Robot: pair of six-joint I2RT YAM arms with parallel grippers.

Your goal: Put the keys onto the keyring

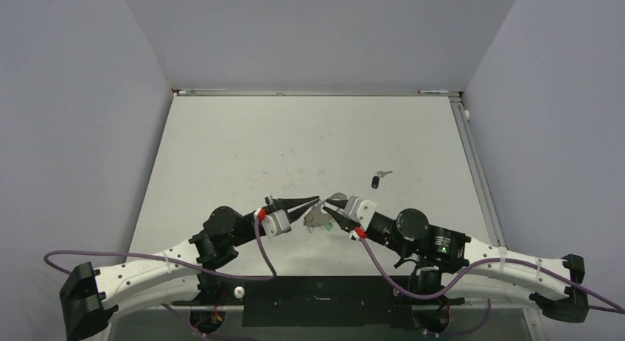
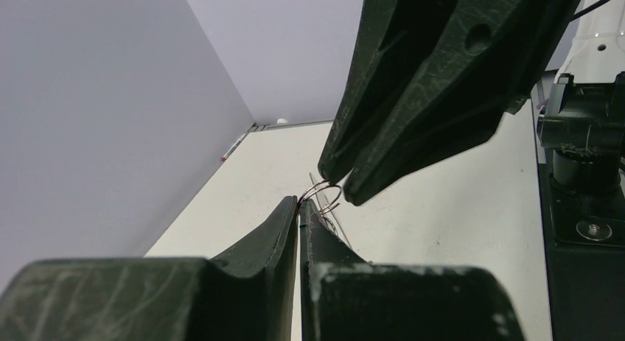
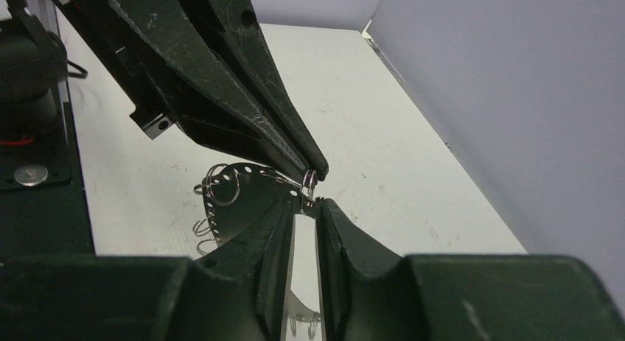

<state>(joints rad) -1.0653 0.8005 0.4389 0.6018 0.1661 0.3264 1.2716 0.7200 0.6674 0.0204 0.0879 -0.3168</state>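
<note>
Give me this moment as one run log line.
left gripper: shut on keyring | right gripper: slightly open beside keyring | black-headed key: loose on table, beyond both grippers

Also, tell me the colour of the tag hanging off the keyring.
Green; the tag shows best in the top external view.

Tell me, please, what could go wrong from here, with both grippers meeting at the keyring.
The left gripper pinches only thin wire of the keyring at its very fingertips, so the wire could slip out.
The right gripper is right beside it, tips almost touching; the fingers might collide or bend the wire.
The key lies apart on the table; fetching it probably means releasing one grip.
</note>
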